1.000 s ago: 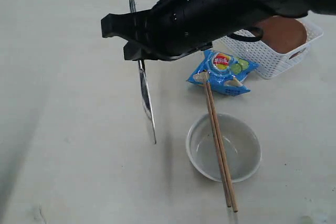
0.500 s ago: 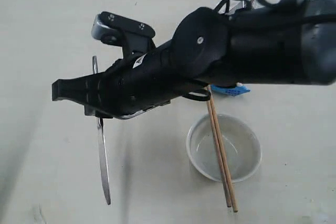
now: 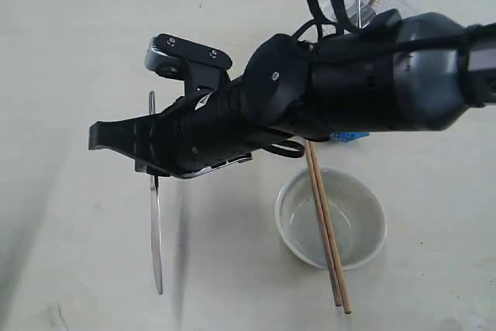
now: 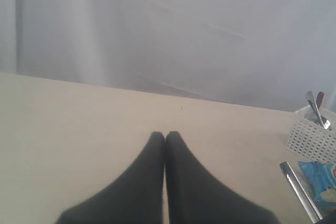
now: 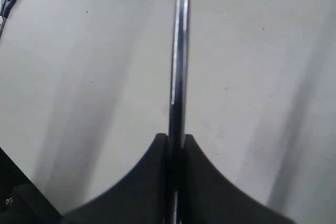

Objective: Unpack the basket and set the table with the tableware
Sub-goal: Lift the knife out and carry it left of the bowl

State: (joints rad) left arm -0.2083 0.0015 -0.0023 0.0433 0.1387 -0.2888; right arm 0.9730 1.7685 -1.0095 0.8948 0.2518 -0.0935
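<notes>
Nothing can be read; the blue snack bag (image 4: 319,178) shows only blurred print.

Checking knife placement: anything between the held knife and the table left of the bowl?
Nothing visible. The right tool holds the knife above bare table, left of the bowl. The chopsticks lie across the bowl, apart from the blade.

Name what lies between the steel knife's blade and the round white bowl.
Only bare cream table; the exterior view shows it between steel knife and white bowl.
</notes>
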